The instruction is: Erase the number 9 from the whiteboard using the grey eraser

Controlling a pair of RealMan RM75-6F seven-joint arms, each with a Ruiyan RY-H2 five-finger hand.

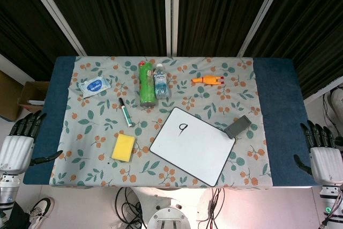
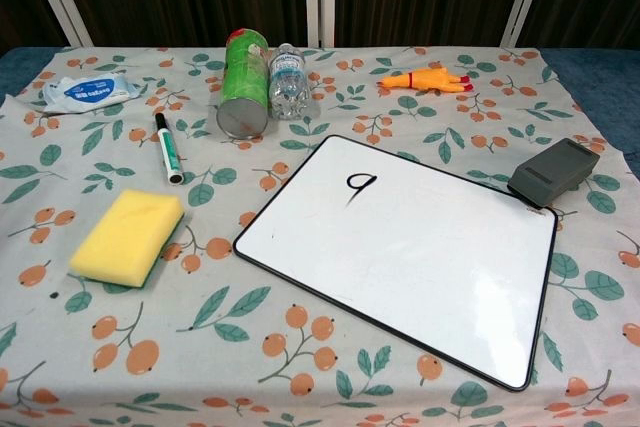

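Dark slatted panels with white frame bars back a table (image 1: 278, 127) covered by a floral cloth printed with orange berries and green leaves, with blue strips down either side.

Nothing of the task is done yet, as far as the views show. At the table's far left, about eight o'clock in the head view, the left hand (image 1: 20, 144) hangs off the edge with fingers spread and nothing in it. Moving rightward: a flat white-and-blue wipes packet (image 2: 88, 91) at ten o'clock, its printing too small to read; a yellow rectangular sponge (image 2: 127, 235) at seven o'clock; a black-capped marker pen (image 2: 168, 148); a green cylindrical can (image 2: 243, 82) lying on its side beside a clear plastic water bottle (image 2: 288, 79) with a blue label, neither legible.

Centre-right lies the white black-framed whiteboard (image 2: 420, 267), tilted on the cloth. The only readable writing is the black handwritten number 9 (image 2: 359, 185) near its upper left corner, fully intact. An orange rubber chicken toy (image 2: 428, 79) sits at one o'clock. The grey block eraser (image 2: 553, 172) rests at the board's upper right corner, about three o'clock, touched by neither hand. The right hand (image 1: 322, 153) waits off the table's right edge at four o'clock, open and empty.

Everything remains: picking up the eraser, carrying it to the digit, wiping it away.
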